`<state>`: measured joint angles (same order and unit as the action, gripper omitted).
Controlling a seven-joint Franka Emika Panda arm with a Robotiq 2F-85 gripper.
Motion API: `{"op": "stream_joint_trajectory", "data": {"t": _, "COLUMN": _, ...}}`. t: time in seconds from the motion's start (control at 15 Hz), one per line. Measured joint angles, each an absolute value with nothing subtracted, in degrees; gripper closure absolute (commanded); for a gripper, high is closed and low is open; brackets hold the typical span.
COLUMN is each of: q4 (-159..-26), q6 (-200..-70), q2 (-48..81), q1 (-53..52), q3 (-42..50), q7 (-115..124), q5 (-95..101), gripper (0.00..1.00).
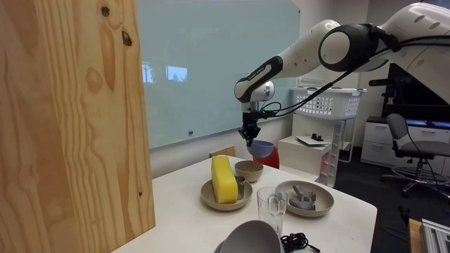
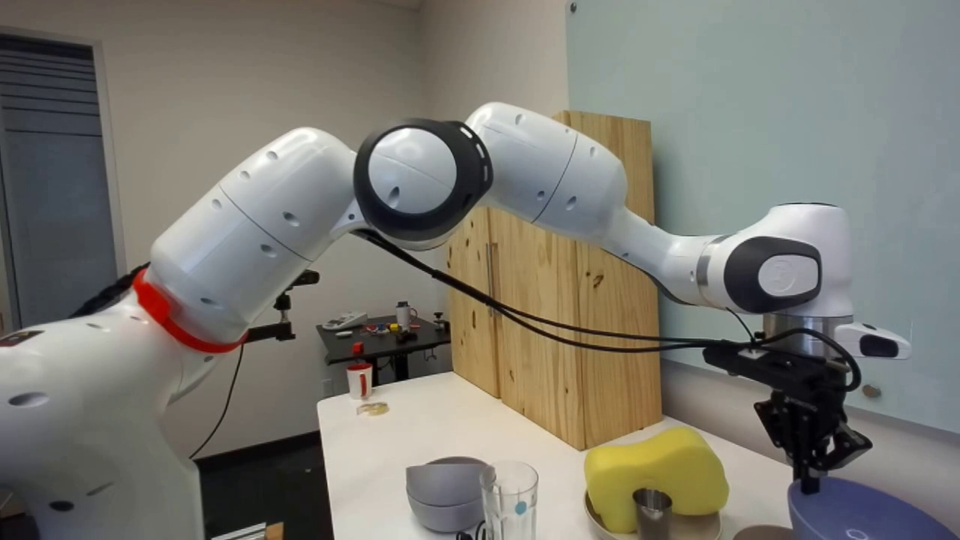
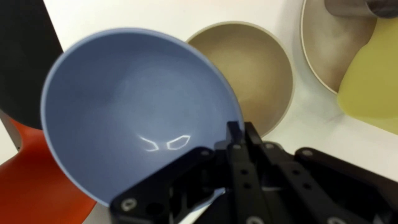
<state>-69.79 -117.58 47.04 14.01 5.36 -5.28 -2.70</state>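
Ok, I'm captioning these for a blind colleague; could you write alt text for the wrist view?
A black claw pinches the rim of a blue bowl, which dominates the picture. A beige bowl is partly hidden behind it; at right, cropped, a beige dish holds a yellow block and a metal cup.

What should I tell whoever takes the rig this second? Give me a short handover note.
Claw: shut on the rim of the blue bowl.
Where: the blue bowl is in the air, open side up, partly covering the tan bowl in the wrist view. The tan bowl stands on the table; the yellow block and metal cup sit in a shallow dish nearby.
Done: blue bowl gripped, off the table.
Left: it is not yet set down or released; probably best kept pinched until supported.
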Motion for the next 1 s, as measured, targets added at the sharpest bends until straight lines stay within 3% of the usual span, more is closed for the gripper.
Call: {"op": "stream_joint_trajectory", "data": {"t": 1.0, "q4": -69.69, "q6": -122.31, "q2": 51.01, "q1": 11.80, "q3": 4.96, "q7": -3.59, "q5": -2.21, "gripper": 0.99}}
